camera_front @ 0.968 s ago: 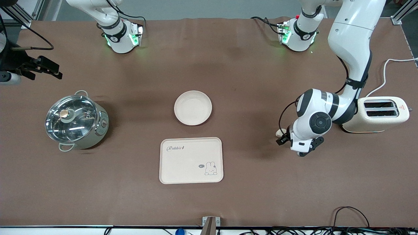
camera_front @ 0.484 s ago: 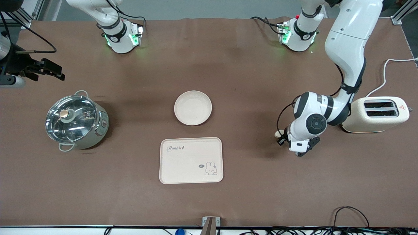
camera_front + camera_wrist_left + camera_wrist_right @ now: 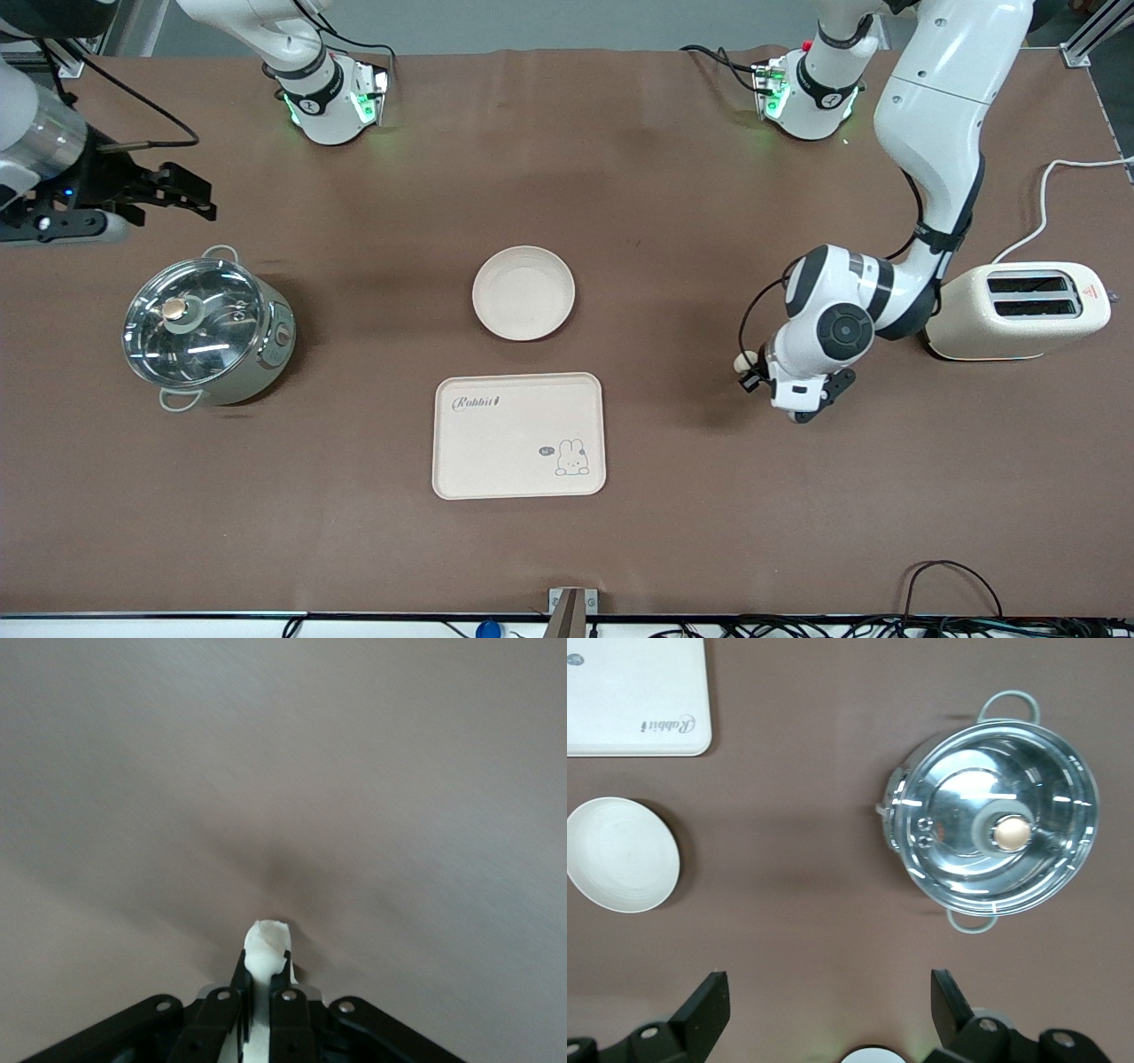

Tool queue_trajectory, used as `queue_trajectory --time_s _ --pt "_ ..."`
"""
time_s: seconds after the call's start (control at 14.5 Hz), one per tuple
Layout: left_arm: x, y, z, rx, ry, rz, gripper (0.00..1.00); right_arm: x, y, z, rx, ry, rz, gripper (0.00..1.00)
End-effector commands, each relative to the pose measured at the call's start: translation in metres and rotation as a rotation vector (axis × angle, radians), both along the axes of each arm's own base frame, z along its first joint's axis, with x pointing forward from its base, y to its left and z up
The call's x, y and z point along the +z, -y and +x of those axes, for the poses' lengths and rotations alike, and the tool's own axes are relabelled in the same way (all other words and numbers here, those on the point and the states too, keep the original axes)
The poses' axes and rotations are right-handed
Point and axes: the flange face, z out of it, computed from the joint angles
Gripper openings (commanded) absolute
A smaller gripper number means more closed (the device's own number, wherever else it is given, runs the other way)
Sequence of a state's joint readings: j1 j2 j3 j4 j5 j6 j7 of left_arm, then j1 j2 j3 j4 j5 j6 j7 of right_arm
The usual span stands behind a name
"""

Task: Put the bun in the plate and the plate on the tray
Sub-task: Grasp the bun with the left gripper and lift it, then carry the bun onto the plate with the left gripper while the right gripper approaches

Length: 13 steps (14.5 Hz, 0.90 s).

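Hiding bun [image 3: 266, 948]; left gripper [image 3: 262, 979] pinches.

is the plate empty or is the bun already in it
Empty. The plate shows only bare cream surface; the bun is pinched in the left gripper, over bare table toward the toaster.

Small pale cream folded dough bun [image 3: 266, 948]: pinched between the jaws of the left gripper [image 3: 749, 370], one end protruding past the fingertips, held over bare brown desk [image 3: 673, 549] toward the left arm's end.

Round shallow cream-white plate [image 3: 524, 293] with raised rim: upright on the desk near its middle, nothing in it.

Flat cream rectangular tray [image 3: 519, 435] with rounded corners, "Rabbit" script and small bunny drawing: flat on the desk, nearer the front camera than the plate, just apart from it, nothing on it.
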State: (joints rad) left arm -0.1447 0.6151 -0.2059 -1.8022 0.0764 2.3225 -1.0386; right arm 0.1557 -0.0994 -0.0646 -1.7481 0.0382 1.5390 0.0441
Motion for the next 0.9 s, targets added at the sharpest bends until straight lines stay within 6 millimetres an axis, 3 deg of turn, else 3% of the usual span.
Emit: queue_trajectory --time_s 0.0,0.14,0.28,0.35,0.48,0.69,0.83 --pt "0.036 0.045 -0.003 0.013 0.045 -0.035 0.10 -0.002 -0.025 -0.009 -0.010 -0.010 0.001 1.00" --pt "0.061 0.090 -0.008 0.003 0.062 -0.072 0.10 -0.024 -0.031 -0.012 -0.007 -0.039 -0.003 1.00" --pt "0.070 0.143 -0.022 0.004 0.078 -0.090 0.10 -0.065 -0.061 -0.018 -0.018 -0.049 -0.015 1.00" --pt "0.070 0.174 -0.034 -0.025 0.079 -0.103 0.10 -0.089 -0.076 -0.023 -0.024 -0.043 -0.014 1.00" --pt "0.067 0.233 -0.071 -0.073 0.076 -0.108 0.10 -0.126 -0.085 -0.029 -0.069 -0.045 0.063 1.00" --pt "0.050 0.295 -0.111 -0.061 0.072 -0.137 0.11 -0.187 -0.086 -0.042 -0.166 -0.028 0.168 1.00" --pt "0.032 0.333 -0.138 -0.046 0.084 -0.174 0.14 -0.205 -0.084 -0.046 -0.212 -0.004 0.207 1.00"
